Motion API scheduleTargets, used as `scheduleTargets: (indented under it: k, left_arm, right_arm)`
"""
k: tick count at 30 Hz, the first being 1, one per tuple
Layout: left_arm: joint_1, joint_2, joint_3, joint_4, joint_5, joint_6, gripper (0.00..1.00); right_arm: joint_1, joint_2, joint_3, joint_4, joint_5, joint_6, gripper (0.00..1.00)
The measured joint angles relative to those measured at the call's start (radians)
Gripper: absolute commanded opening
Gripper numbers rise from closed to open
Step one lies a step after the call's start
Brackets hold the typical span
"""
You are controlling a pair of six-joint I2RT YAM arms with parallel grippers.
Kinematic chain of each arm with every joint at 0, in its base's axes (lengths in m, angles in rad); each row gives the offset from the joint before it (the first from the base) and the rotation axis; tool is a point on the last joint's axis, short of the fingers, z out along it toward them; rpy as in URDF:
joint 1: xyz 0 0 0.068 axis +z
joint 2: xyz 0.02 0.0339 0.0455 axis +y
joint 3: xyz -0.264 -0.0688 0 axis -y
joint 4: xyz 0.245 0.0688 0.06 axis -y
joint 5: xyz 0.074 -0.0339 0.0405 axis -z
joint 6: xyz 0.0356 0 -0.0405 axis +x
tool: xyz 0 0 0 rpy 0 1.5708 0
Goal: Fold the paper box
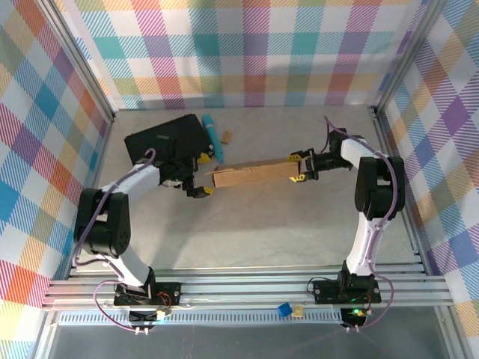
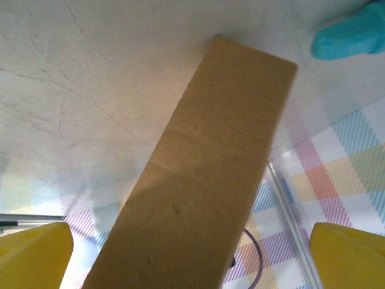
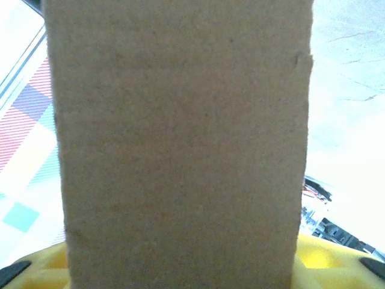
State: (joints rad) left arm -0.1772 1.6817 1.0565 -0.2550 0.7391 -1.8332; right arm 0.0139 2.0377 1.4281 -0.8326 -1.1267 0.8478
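Spanning the enclosure floor: pale tabletop (image 1: 284, 232).

Paper box (image 1: 251, 175): brown corrugated, held at mid-tabletop as a narrow form. Its long axis ran left to right between the two arms. Whether it rested or was lifted could not be told.

Black case (image 1: 161, 138): rear left, behind the left arm, apart from the box.

Right hand (image 1: 296, 169): closed on the box's right end, cardboard spanning the space between its yellow fingers.

Left hand (image 1: 205, 174): spread fully wide, fingers (image 2: 33, 253) clear either side of the box's left end, gripping nothing. The box extended straight ahead of it.

Teal marker (image 1: 212, 134): beside the case.
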Motion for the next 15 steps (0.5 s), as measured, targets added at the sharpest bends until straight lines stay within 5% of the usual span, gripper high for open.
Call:
scheduleTargets:
  k: [9, 15]
  left_arm:
    - [-0.018, 0.051, 0.006, 0.106, 0.062, -0.071, 1.00]
    - [-0.025, 0.055, 0.005, 0.181, 0.066, -0.121, 0.87]
  right_arm:
    - [0.000, 0.021, 0.003, -0.050, -0.054, -0.019, 0.52]
    - [-0.008, 0.031, 0.000, -0.052, -0.075, -0.009, 0.51]
